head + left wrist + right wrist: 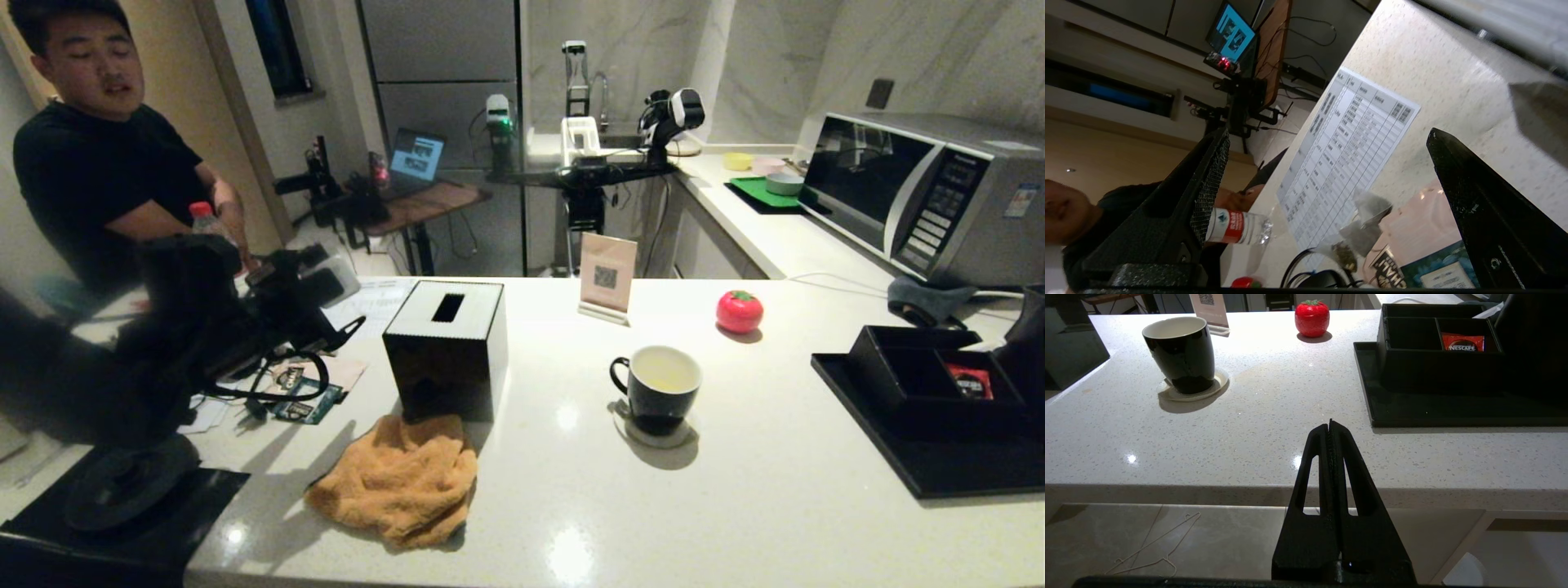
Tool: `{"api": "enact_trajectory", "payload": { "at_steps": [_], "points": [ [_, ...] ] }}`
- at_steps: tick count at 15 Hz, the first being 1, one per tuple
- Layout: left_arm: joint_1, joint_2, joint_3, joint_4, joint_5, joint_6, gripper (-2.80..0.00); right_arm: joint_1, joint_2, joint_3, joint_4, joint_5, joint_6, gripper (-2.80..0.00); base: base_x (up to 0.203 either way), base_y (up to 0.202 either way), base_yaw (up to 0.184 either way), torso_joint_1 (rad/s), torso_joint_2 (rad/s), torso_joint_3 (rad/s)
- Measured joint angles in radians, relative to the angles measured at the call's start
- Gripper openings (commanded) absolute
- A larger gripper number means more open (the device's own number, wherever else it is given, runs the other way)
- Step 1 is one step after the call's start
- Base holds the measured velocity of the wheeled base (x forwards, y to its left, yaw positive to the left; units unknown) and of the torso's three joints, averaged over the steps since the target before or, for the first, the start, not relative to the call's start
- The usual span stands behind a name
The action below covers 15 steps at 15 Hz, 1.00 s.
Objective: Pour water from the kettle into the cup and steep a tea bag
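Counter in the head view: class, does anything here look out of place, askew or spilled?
No spill shows. The orange cloth lies crumpled in front of the black tissue box instead of folded. Papers and packets lie scattered under the left arm, tea bags loose among them. The cup stands upright on its coaster.

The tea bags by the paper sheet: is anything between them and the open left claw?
Nothing visible. In the left wrist view the tea bags lie in the open gap ahead of the left gripper, beside the printed sheet; only a black cable curls nearby.
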Motion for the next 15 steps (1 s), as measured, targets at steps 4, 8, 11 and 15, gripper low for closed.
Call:
{"api": "enact_trajectory", "payload": {
  "at_steps": [4,8,11,15],
  "points": [
    [0.018,0.0,0.014,0.003,0.0,0.058,0.0,0.0,0.0,0.0,0.0,0.0,0.0,-2.8,0.0,0.0,0.0,0.0,0.0,0.0],
    [0.019,0.0,0.012,0.004,0.002,0.055,0.0,0.0,0.0,0.0,0.0,0.0,0.0,-2.8,0.0,0.0,0.0,0.0,0.0,0.0],
    [0.019,-0.016,-0.007,0.003,0.012,0.005,0.0,0.0,0.0,0.0,0.0,0.0,0.0,-2.8,0.0,0.0,0.0,0.0,0.0,0.0],
    [0.0,-0.071,-0.021,0.004,0.017,-0.186,0.0,0.0,0.0,0.0,0.0,0.0,0.0,-2.8,0.0,0.0,0.0,0.0,0.0,0.0]
  ]
}}
